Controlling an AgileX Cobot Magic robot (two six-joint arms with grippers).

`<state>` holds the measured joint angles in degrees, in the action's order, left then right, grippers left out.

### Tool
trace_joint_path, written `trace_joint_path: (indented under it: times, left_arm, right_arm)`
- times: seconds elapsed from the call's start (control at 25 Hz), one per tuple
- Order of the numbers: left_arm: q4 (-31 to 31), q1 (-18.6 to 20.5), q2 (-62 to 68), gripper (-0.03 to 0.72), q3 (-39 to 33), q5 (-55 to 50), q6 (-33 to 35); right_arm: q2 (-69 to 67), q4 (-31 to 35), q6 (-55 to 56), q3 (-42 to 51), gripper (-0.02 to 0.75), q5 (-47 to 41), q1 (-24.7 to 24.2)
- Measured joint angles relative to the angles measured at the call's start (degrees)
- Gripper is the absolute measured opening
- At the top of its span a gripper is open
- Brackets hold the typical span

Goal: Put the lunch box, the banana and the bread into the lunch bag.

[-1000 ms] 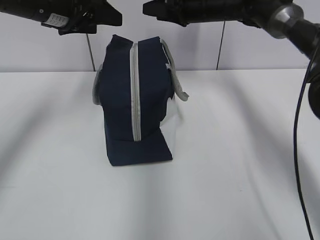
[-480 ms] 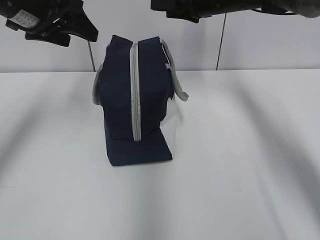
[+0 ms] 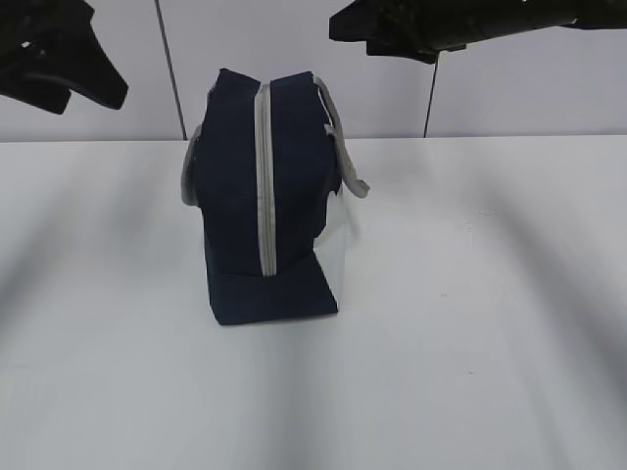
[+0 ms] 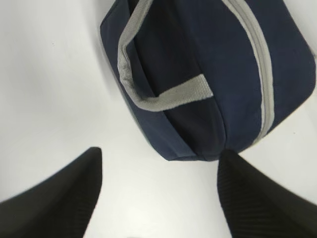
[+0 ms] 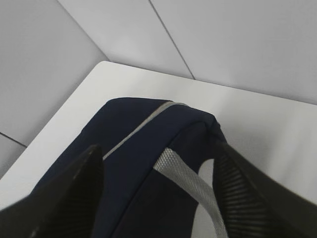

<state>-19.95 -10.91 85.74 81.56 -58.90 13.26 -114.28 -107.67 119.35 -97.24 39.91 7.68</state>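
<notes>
One boxy navy fabric lunch bag (image 3: 263,206)

A white table (image 3: 470,323) is seen, bounded at the back by a pale panelled wall (image 3: 529,98). Only one thing is set directly on it: the lunch bag (image 3: 265,206), stood upright left of centre, its zipper shown closed. Soft shadows are cast across the surface.

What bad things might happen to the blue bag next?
The lunch bag stands tall on a narrow base, so a nudge from either arm might tip it. Its zipper looks closed, so nothing can go in yet. No food is visible in any view, so whether anything is packed can't be told.
</notes>
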Motion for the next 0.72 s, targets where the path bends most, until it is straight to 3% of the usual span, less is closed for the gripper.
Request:
trace_joint_path:
  times: [0.36, 0.72]
  left_arm:
    - [0.2, 0.0, -13.8, 0.486, -14.5, 0.7, -1.7]
    - [0.6, 0.0, -34.0, 0.476, -32.7, 3.3, -3.5]
  right_arm:
    - [19.3, 0.7, -6.5, 24.1, 0.51, -15.3, 1.7]
    - [31.2, 1.7, -12.2, 40.0, 0.51, -29.5, 13.9]
